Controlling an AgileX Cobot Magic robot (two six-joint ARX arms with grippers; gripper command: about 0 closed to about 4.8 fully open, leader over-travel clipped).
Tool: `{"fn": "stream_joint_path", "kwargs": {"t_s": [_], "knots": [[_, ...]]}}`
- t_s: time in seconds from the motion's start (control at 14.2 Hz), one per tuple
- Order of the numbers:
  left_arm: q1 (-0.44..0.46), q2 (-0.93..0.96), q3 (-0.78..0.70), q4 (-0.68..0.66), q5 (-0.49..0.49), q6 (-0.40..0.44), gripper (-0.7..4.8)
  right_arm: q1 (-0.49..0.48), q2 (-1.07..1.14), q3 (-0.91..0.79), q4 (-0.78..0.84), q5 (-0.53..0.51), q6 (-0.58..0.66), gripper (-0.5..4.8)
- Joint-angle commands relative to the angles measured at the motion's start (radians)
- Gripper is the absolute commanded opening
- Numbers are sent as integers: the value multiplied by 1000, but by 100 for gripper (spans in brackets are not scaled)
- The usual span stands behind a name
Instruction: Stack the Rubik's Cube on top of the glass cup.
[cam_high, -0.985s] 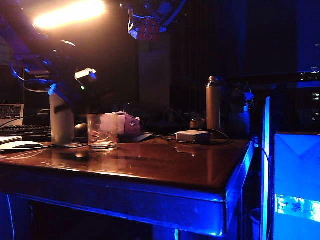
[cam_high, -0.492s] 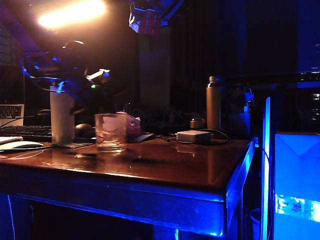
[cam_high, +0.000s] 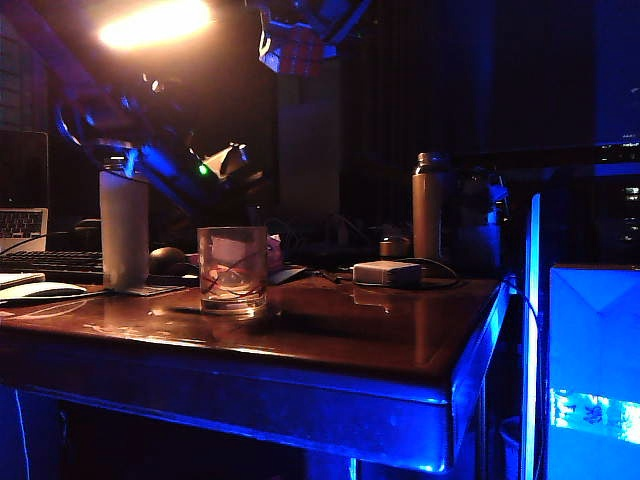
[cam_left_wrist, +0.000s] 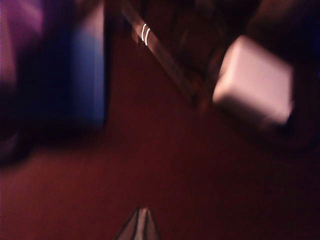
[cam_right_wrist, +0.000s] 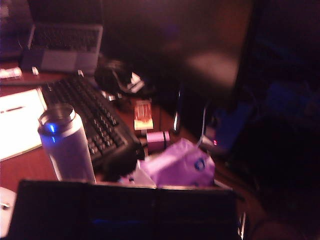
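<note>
One Rubik's Cube (cam_high: 293, 52) in right end effector (cam_high: 295, 42); left (cam_high: 232, 160) near cup (cam_high: 232, 270).

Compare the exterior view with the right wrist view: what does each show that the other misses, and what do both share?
Exterior only: the glass cup on the table, the metal bottle, the grey box, the left gripper up behind the cup, and the right gripper high overhead, clamping the Rubik's Cube. Right wrist only: a small orange-and-pale object beside the keyboard. Both: the white bottle, keyboard and laptop; the wrist view's dark foreground block may be the cube.
</note>
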Motion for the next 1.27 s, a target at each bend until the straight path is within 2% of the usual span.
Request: {"fn": "stream_joint_path", "kwargs": {"t_s": [0.07,0.28,0.49,0.77,0.91,1.13,1.27], "knots": [[13,-166,6,48,-145,24,-3,-1,-13,6,6,39,-3,187],[51,-330,7,68,-158,36,-3,-1,-13,6,-51,32,-2,188],[81,-517,7,45,-207,38,-3,1,2,4,-105,-31,24,187],[82,-706,7,-53,-216,87,-3,9,41,4,-154,-198,74,187],[86,-777,7,-135,-216,96,-3,9,63,3,-207,-262,82,187],[85,-804,7,-168,-215,108,-3,10,101,3,-246,-375,82,187],[85,-810,7,-182,-215,108,-3,25,132,-1,-286,-393,72,187]]}}
